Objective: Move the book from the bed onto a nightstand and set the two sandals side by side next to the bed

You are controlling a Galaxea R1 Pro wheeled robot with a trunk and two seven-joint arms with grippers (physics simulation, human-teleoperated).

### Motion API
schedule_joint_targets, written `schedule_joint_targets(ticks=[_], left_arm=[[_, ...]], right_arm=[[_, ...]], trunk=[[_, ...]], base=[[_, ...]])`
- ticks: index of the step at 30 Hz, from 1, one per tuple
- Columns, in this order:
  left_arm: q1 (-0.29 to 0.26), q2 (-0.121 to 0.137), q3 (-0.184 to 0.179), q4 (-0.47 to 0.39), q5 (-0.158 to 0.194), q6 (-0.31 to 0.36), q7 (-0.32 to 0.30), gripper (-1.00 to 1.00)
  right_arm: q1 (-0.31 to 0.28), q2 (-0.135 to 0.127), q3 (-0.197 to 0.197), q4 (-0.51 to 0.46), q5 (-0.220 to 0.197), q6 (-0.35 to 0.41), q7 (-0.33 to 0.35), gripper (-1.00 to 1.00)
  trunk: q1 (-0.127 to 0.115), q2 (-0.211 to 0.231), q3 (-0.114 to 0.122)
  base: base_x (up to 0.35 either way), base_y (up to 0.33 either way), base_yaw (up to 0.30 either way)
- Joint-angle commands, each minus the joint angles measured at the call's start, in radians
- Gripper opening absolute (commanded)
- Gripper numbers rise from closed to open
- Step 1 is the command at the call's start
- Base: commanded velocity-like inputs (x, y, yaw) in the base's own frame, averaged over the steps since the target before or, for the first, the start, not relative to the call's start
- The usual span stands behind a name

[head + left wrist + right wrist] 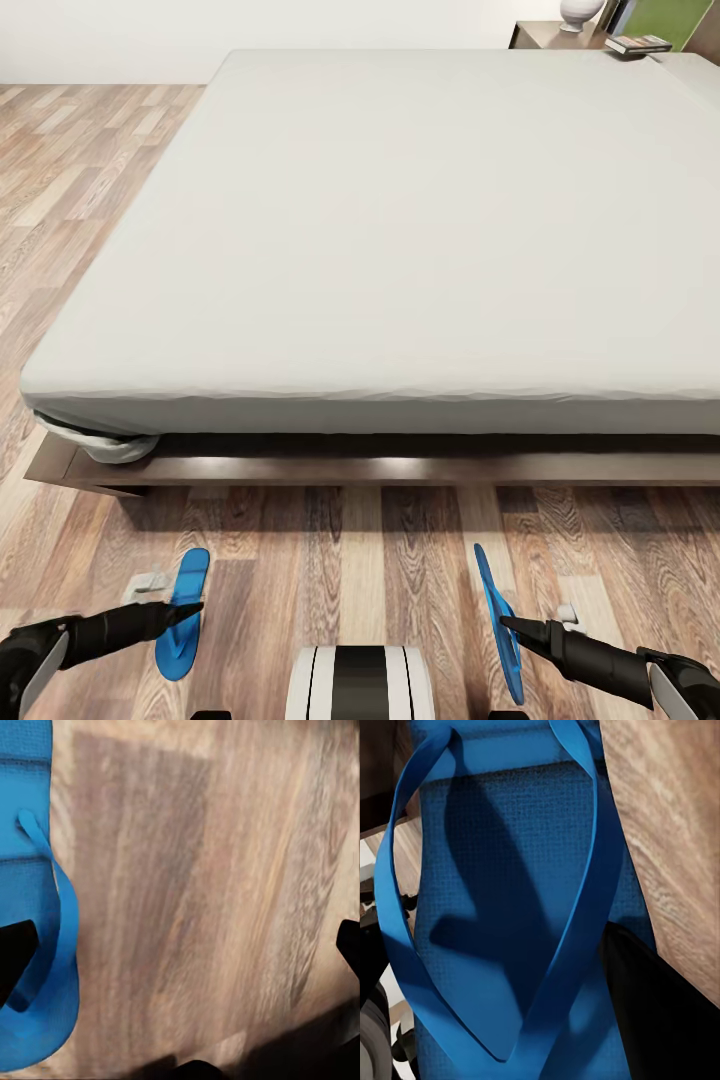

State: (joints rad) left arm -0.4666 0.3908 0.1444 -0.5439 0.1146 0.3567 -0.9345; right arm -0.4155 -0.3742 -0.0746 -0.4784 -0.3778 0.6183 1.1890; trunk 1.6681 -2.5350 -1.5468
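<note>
Head view: bed (400, 240) filled the middle, its mattress bare; a book (638, 44) lay by the far right corner, though whether on the mattress or on a nightstand (545, 35) beside it could not be told, so that part of the task could not be judged. Two sandals were in front of the bed's foot, well apart: the left sandal (181, 612) lay flat on the floor (340, 540) at the left gripper (190, 608), and the right sandal (497, 620) stood on edge, off the floor, at the right gripper (508, 624). Neither was yet paired; placing them side by side appeared still to be done. Open floor lay between the sandals and the bed frame edge, and more along the bed's left side.

Left wrist view: the left gripper's jaws stood wide, one dark finger (15, 956) over the sandal's strap, the other far across bare planks; nothing was clamped.

Right wrist view: the sandal's sole and straps lay close, a dark finger (660, 1012) against its edge; the right gripper appeared to be closed on it
</note>
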Motion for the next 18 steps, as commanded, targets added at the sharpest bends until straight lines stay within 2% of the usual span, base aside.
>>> schedule_joint_targets(ticks=[1, 5, 7, 9, 10, 12, 13, 15, 18], left_arm=[[0.001, 0.003, 0.007, 0.035, 0.006, 0.007, -0.032, 1.0], [0.002, -0.007, 0.008, 0.061, 0.009, 0.004, -0.051, 1.0], [0.002, -0.015, 0.008, 0.062, 0.009, 0.003, -0.052, 1.0], [0.002, -0.019, 0.008, 0.063, 0.01, 0.003, -0.052, 1.0], [0.003, -0.021, 0.008, 0.064, 0.01, 0.002, -0.052, 1.0], [0.003, -0.024, 0.008, 0.064, 0.01, 0.001, -0.052, 1.0], [0.003, -0.025, 0.008, 0.064, 0.01, 0.0, -0.052, 1.0], [0.003, -0.026, 0.008, 0.064, 0.01, 0.0, -0.052, 1.0], [0.003, -0.026, 0.009, 0.064, 0.01, 0.0, -0.054, 1.0]], right_arm=[[0.0, 0.0, -0.001, 0.0, -0.003, 0.005, -0.003, -1.0], [-0.001, 0.0, -0.001, -0.002, 0.0, -0.002, -0.025, -1.0], [-0.001, 0.0, -0.001, -0.004, 0.001, -0.003, -0.086, -1.0], [-0.002, 0.001, -0.001, -0.023, 0.002, -0.004, -0.22, -1.0], [-0.003, 0.002, 0.001, -0.055, 0.004, -0.004, -0.382, -1.0], [-0.002, 0.003, 0.003, -0.095, 0.007, -0.005, -0.578, -1.0], [-0.002, 0.003, 0.003, -0.109, 0.007, -0.005, -0.642, -1.0], [-0.002, 0.003, 0.004, -0.124, 0.008, -0.005, -0.708, -1.0], [-0.002, 0.002, 0.002, -0.14, 0.008, -0.009, -0.746, -1.0]], trunk=[[0.0, 0.0, -0.001], [0.0, 0.0, -0.001], [0.0, 0.0, -0.001], [0.0, 0.0, -0.001], [0.0, 0.0, -0.001], [0.0, 0.0, -0.001], [0.0, 0.0, -0.001], [0.0, 0.0, -0.001], [0.0, 0.0, -0.001]], base=[[0.0, 0.0, 0.0], [0.0, 0.0, 0.0], [0.0, 0.0, 0.0], [0.0, 0.0, 0.0], [0.0, 0.005, 0.0], [0.0, 0.036, 0.0], [0.0, 0.057, 0.0], [0.0, 0.062, 0.0], [0.0, 0.024, 0.0]])
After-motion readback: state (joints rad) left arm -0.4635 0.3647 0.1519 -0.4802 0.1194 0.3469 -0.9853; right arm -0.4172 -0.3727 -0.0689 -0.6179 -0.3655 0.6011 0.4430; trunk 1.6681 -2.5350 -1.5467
